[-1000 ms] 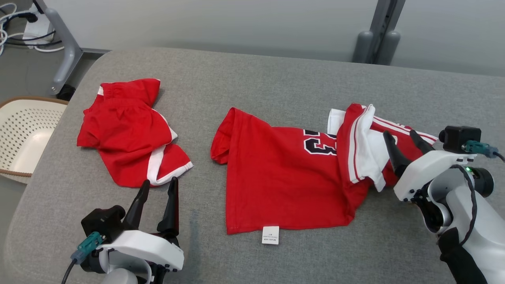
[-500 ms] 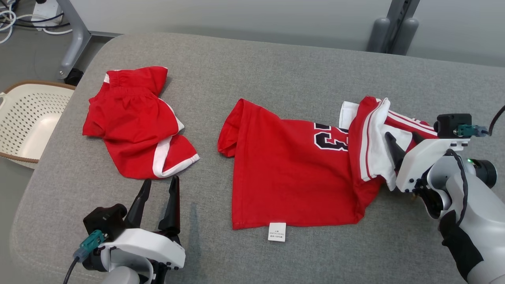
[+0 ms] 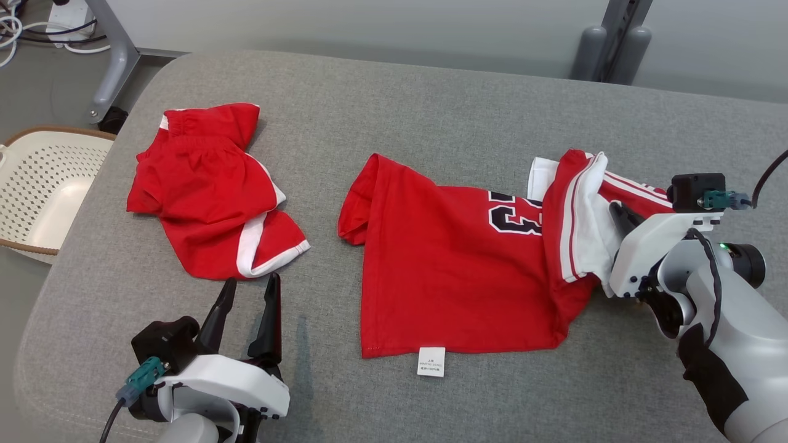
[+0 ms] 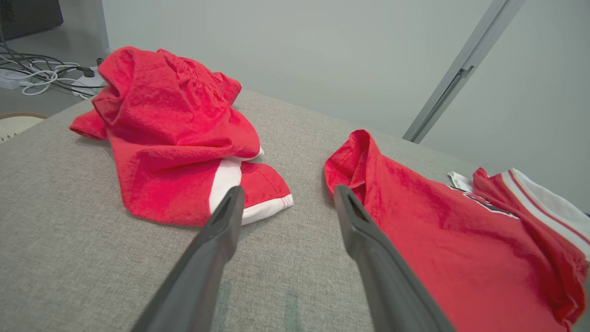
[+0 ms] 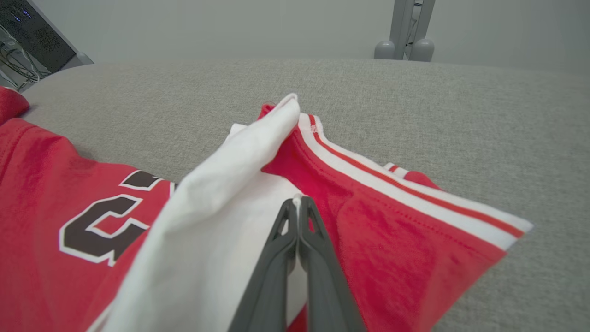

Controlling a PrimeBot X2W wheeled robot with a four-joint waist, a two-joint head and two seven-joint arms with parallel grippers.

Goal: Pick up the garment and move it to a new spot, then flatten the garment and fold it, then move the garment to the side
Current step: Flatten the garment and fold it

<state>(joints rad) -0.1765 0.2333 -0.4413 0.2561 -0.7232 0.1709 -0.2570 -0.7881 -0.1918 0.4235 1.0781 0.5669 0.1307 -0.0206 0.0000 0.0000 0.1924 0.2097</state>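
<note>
Bench (image 3: pixel 394 104): grey fabric surface carrying two garments.

Jersey (image 3: pixel 455 283): red, with a dark number outlined in white. It lies right of centre, mostly flat. Its right end is bunched into red and white folds. A white label (image 3: pixel 431 362) shows at its near hem.

Shorts (image 3: pixel 203 191): red with white trim, crumpled, at the left and apart from the jersey.

Right hand (image 5: pixel 297 203): fingers pressed together, pinching a white fold at the jersey's bunched end. A sliver of white cloth shows at the tips.

Left hand (image 3: pixel 249 286): fingers apart, holding nothing, at the near edge of the bench and pointing into the gap between the two garments.

Basket (image 3: pixel 37 191): pale, perforated, beside the bench at the left.
</note>
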